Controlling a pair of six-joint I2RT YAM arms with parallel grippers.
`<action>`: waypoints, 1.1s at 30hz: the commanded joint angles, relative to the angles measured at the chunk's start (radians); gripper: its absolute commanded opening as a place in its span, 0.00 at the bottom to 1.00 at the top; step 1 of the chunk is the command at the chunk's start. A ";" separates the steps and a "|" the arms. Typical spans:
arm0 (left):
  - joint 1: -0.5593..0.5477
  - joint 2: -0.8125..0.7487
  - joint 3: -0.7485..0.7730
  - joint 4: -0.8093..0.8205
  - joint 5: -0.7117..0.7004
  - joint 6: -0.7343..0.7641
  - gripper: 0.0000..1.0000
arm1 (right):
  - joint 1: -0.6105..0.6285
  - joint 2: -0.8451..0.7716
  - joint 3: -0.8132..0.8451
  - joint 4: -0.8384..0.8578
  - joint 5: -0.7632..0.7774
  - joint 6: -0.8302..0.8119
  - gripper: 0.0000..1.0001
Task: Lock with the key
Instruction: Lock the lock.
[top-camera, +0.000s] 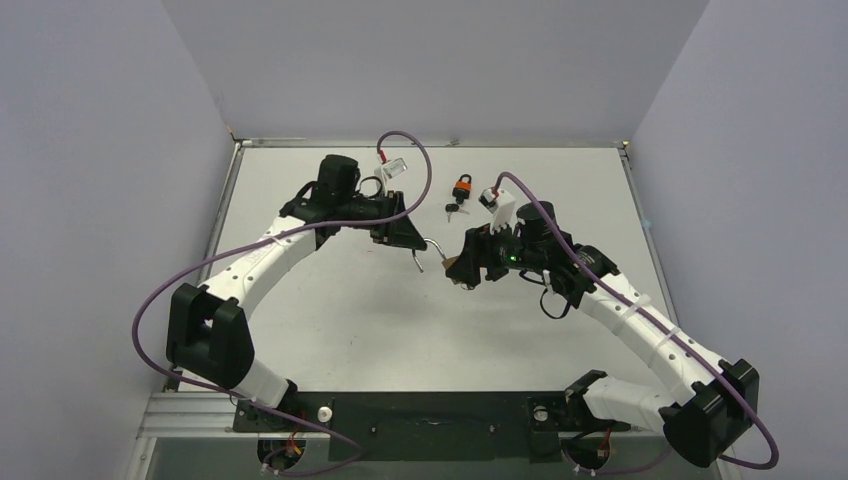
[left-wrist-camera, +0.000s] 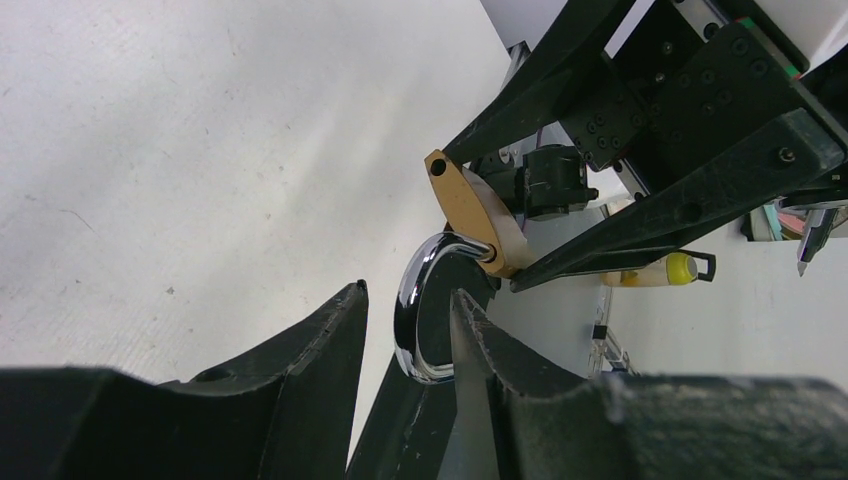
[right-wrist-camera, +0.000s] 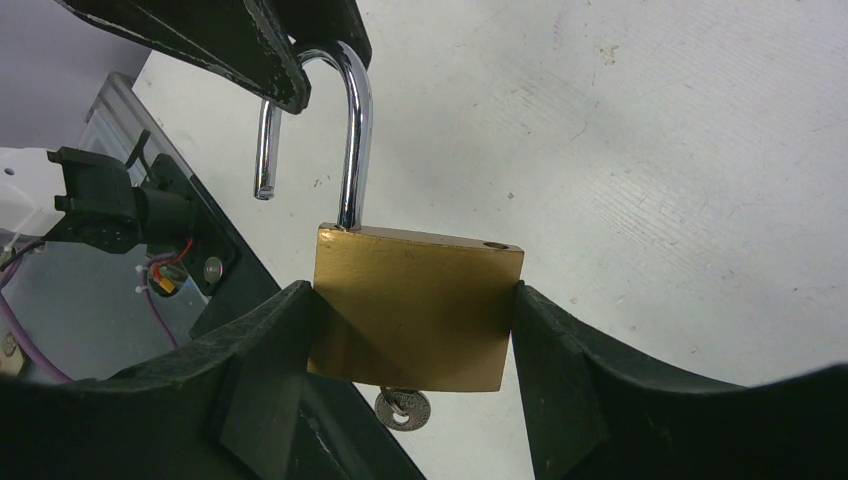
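Note:
My right gripper (right-wrist-camera: 410, 292) is shut on the flat sides of a brass padlock (right-wrist-camera: 415, 310), held well above the table. A silver key (right-wrist-camera: 402, 408) sticks out of the padlock's underside. The chrome shackle (right-wrist-camera: 352, 130) is swung open, its free end hanging clear of the body. My left gripper (left-wrist-camera: 408, 293) is partly open around the shackle's bend (left-wrist-camera: 410, 325), its black fingers (right-wrist-camera: 250, 50) covering the top of the loop. From above, both grippers meet at mid-table around the padlock (top-camera: 458, 268).
A small orange padlock (top-camera: 462, 187) with a bunch of dark keys (top-camera: 452, 212) lies farther back on the white table (top-camera: 330, 320). Purple cables loop from both arms. Grey walls close in the left and right sides.

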 joint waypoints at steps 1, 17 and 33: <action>-0.001 -0.042 -0.009 0.008 0.035 0.005 0.33 | 0.012 -0.050 0.072 0.086 -0.028 -0.014 0.01; -0.016 -0.043 -0.067 0.148 0.122 -0.083 0.10 | 0.025 -0.041 0.103 0.071 -0.003 -0.034 0.01; -0.017 -0.081 -0.097 0.247 0.118 -0.176 0.00 | 0.025 -0.032 0.112 0.070 0.006 -0.037 0.10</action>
